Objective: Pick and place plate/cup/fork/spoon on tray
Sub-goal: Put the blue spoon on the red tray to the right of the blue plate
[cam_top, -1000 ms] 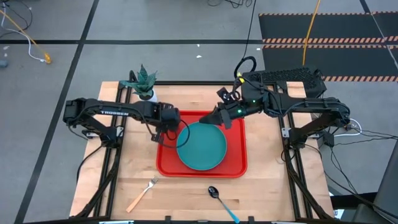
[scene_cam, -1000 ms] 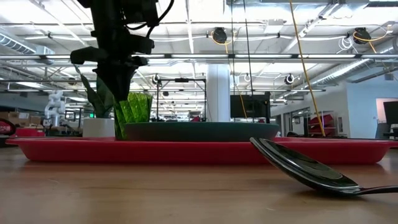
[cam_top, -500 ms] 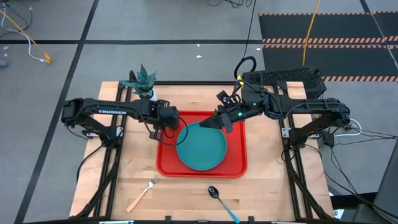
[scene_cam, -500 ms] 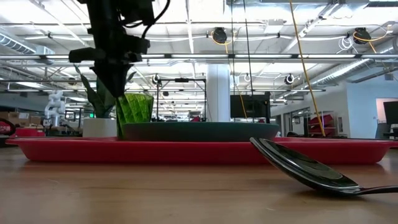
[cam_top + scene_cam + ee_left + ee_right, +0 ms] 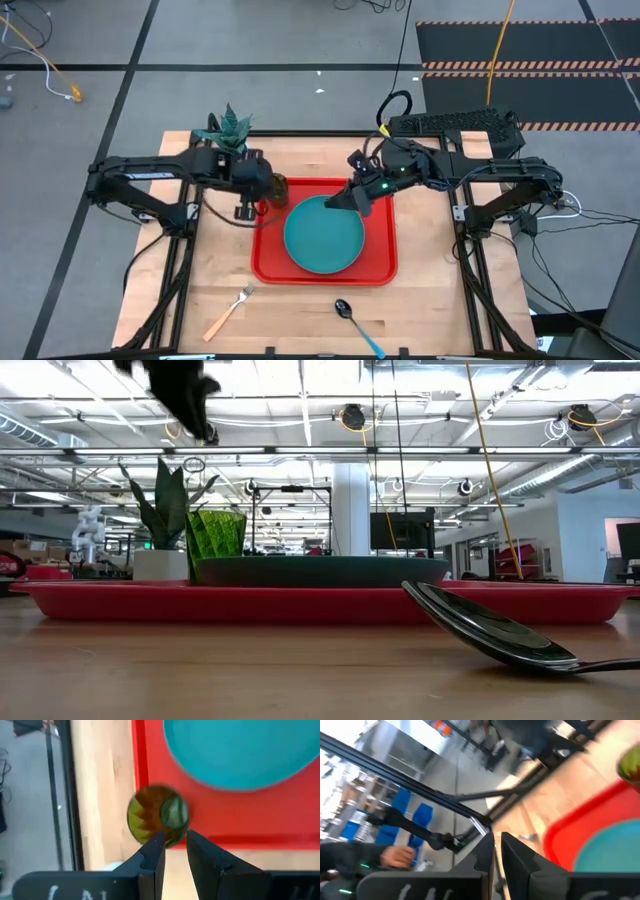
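The left gripper (image 5: 172,851) hangs above the tray's far-left corner with its fingers a narrow gap apart and nothing between them; the cup (image 5: 158,814) stands free just below and beyond the tips. In the high view that gripper (image 5: 250,190) is over the table edge beside the cup (image 5: 276,186), which sits upright on the red tray (image 5: 383,262), close to the rim and just beside the teal plate (image 5: 323,234). The right gripper (image 5: 352,199) is high above the plate's far edge, fingers nearly together and empty, as its wrist view (image 5: 495,851) shows. Plate and cup look placed, so the fork (image 5: 230,311) and the spoon (image 5: 356,321) remain, both lying on bare wood near the front edge, well apart from each other; the low view shows the spoon (image 5: 500,630) close up, bowl raised a little off the table. Both are likely light, stiff and slippery, lying nearly flat, so fingers must come straight down and straddle the handle. My guess is the best hold is mid-handle, across its narrow width, where the coloured grip gives more friction than the metal; a pinch near the bowl or tines would probably let the piece swing or slide.
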Controlling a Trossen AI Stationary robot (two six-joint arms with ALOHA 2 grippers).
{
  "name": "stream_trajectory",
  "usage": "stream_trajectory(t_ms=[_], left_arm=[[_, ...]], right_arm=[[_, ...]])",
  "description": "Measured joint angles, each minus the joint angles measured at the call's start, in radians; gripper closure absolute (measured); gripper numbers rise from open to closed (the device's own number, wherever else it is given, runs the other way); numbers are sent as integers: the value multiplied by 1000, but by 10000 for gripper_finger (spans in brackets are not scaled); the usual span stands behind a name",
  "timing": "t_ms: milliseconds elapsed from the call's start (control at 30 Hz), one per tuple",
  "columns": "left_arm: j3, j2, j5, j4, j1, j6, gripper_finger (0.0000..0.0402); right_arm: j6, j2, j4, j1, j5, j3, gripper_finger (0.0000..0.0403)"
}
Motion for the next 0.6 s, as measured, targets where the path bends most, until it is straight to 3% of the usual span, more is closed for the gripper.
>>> stream_trajectory(t_ms=[133, 300, 433, 600], left_arm=[[174, 0, 19, -18, -71, -156, 318], [372, -1, 21, -22, -149, -510, 319], [480, -1, 21, 51, -193, -733, 320], [518, -20, 23, 355, -250, -803, 320]], right_arm=[[-26, 0, -53, 3, -3, 0, 376], [-52, 0, 45, 14, -8, -28, 376], [-79, 0, 385, 14, 58, -91, 376], [1, 3, 1003, 12, 221, -235, 376]])
